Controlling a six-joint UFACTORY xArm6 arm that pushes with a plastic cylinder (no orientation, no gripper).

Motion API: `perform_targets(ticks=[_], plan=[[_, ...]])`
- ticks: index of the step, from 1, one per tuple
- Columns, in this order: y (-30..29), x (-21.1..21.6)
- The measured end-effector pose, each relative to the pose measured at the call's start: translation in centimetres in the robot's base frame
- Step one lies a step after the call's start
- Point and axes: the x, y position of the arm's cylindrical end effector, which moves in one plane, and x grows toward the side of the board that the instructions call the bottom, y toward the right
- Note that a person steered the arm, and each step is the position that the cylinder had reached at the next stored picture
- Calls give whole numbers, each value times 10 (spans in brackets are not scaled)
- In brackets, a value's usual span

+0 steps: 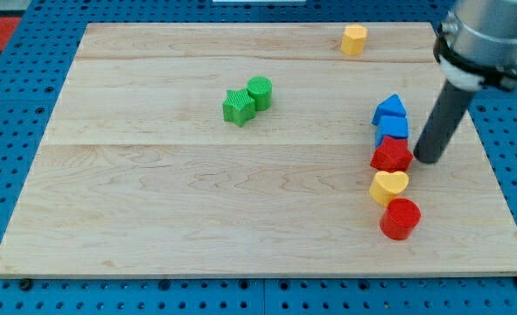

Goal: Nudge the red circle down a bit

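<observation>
The red circle point(401, 218) lies near the board's lower right, just below and touching a yellow heart point(388, 185). Above the heart a red star point(391, 155) sits under a blue cube point(394, 129) and a blue triangle point(389, 108), forming a near-vertical column. My tip point(427, 158) rests on the board just right of the red star, up and to the right of the red circle, apart from it.
A green star point(237, 108) and a green circle point(260, 91) touch each other left of centre near the view's top. A yellow pentagon-like block point(353, 39) sits at the board's top edge point(241, 25). The board's right edge lies close to my tip.
</observation>
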Motion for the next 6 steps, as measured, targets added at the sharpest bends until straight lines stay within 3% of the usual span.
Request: perform_targets(ticks=[2,6], plan=[[-67,17],[-61,34]])
